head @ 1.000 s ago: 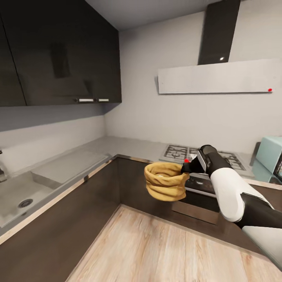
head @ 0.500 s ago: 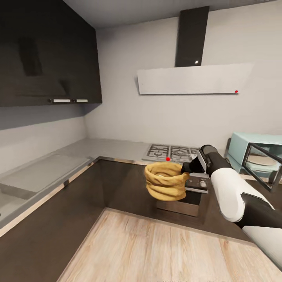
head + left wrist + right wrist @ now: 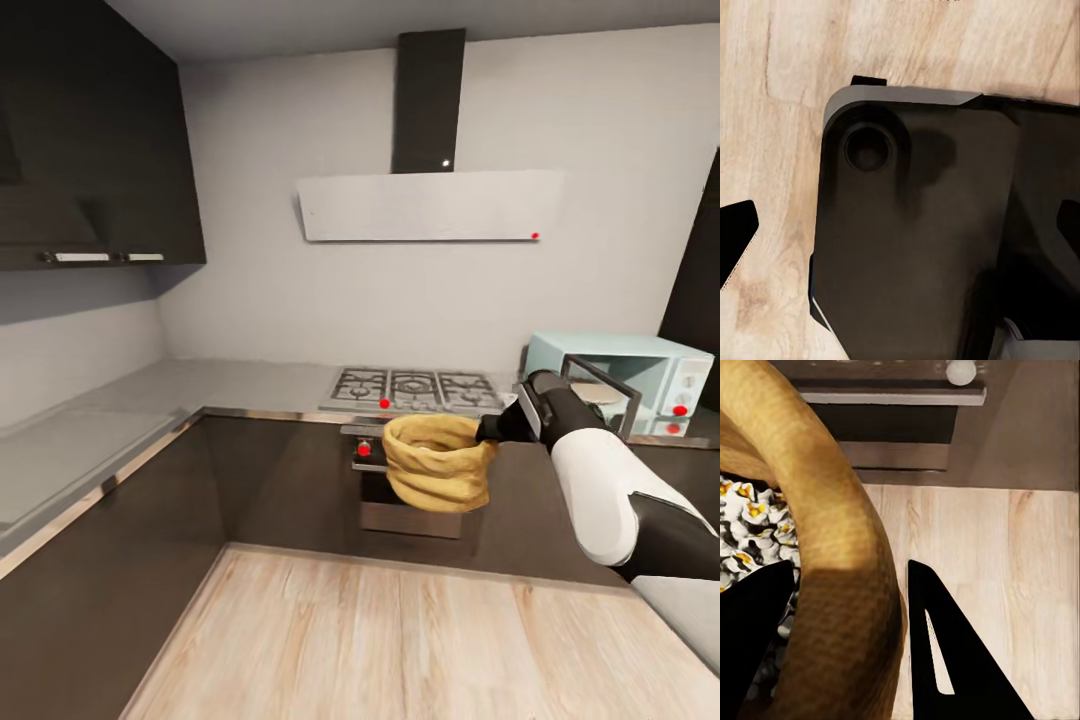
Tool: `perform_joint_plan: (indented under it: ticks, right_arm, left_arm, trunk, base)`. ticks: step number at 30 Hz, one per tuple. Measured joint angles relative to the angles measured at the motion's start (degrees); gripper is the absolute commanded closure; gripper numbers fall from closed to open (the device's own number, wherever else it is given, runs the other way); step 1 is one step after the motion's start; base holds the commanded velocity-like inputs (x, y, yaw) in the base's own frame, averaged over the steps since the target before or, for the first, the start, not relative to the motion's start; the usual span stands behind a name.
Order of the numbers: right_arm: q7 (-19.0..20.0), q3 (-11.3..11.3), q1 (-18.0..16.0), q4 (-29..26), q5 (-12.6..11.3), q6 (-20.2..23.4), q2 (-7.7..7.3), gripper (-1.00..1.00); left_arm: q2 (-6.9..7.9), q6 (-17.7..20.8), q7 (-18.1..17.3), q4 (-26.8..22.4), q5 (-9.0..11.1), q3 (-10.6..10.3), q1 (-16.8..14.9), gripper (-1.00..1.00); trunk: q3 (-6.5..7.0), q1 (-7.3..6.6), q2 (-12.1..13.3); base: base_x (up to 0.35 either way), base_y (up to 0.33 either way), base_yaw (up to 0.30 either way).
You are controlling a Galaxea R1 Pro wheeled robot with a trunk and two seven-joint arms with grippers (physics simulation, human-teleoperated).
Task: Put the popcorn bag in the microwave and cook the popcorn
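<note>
1. Popcorn bag (image 3: 437, 462) hangs in the air in front of the robot, gripped at its rolled rim by the right gripper (image 3: 492, 428); it is clear of the countertop (image 3: 200, 385) and hovers over the wooden floor (image 3: 380, 640), in front of the dark oven (image 3: 410, 490) below the gas hob (image 3: 415, 388).
2. Holding it by the rim and out at arm's length seems meant to keep the soft sack upright with its mouth up, so the contents stay inside during carrying.
3. The microwave (image 3: 655, 372) stands on the counter to the right of the hob; its glass door (image 3: 600, 392) is swung open, which suits loading the bag next; the bag is well apart from it, so the carry is not yet finished.
4. The right wrist view shows what the head view cannot: the two dark fingers (image 3: 952, 660) straddle the bag's rim (image 3: 844, 585), one inside and one outside, clamped on the cloth; inside lie pale kernels (image 3: 754, 529) with yellow centres; whether they are cooked I cannot tell.
5. The left wrist view looks down on the floor (image 3: 780, 112) and a dark part of the robot's own body (image 3: 922, 240); a black fingertip (image 3: 735, 232) shows at the edge with nothing near it; whether that pincer is released or clenched I cannot tell.
</note>
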Motion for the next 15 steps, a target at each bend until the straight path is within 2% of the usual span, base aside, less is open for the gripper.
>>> perform_joint_plan:
  ticks: [15]
  right_arm:
    - [0.0,0.0,0.0,0.0,-0.04,0.0,-0.03,1.0]
  left_arm:
    - [0.0,0.0,0.0,0.0,0.08,-0.01,0.0,-1.0]
  trunk:
    - [0.0,0.0,0.0]
  base:
    - [0.0,0.0,-0.298]
